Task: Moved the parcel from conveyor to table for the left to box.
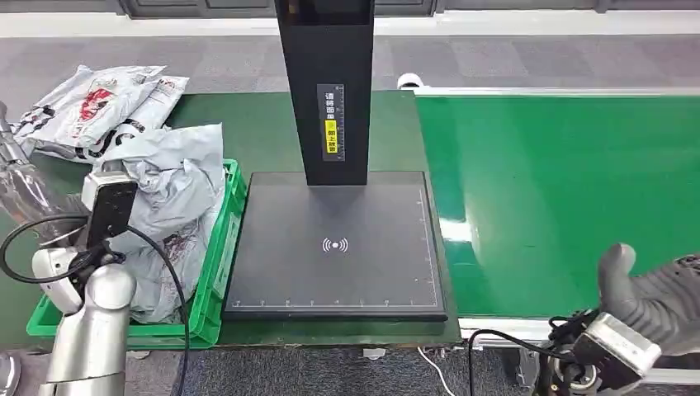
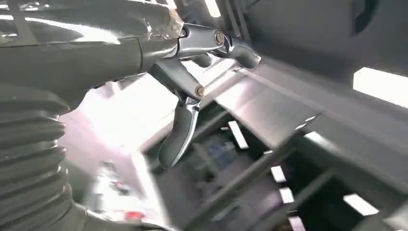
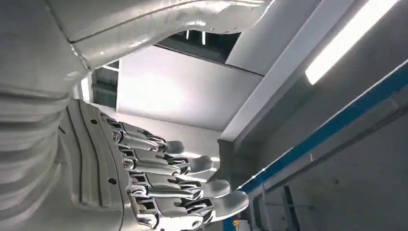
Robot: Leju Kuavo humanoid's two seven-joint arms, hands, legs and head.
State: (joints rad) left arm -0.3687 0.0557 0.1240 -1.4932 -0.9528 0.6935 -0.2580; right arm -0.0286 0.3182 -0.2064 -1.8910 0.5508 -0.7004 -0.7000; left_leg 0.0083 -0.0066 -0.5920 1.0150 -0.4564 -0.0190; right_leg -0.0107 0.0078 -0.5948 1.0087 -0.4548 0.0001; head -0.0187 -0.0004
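The green conveyor belt (image 1: 561, 190) on the right carries no parcel. Several grey plastic parcels (image 1: 177, 194) are heaped in a green crate (image 1: 216, 272) on the left of the table. My left arm (image 1: 87, 330) rises in front of that crate. My left hand (image 2: 187, 96) has its fingers spread and holds nothing. At the conveyor's near edge, low on the right, my right hand (image 1: 652, 301) has its thumb raised. Its fingers (image 3: 192, 185) are stretched out with nothing in them.
A black scanner plate (image 1: 334, 243) with a tall black post (image 1: 330, 91) fills the middle of the green table (image 1: 264, 124). More grey and white parcels (image 1: 99, 107) lie on the table's far left. Grey floor lies beyond.
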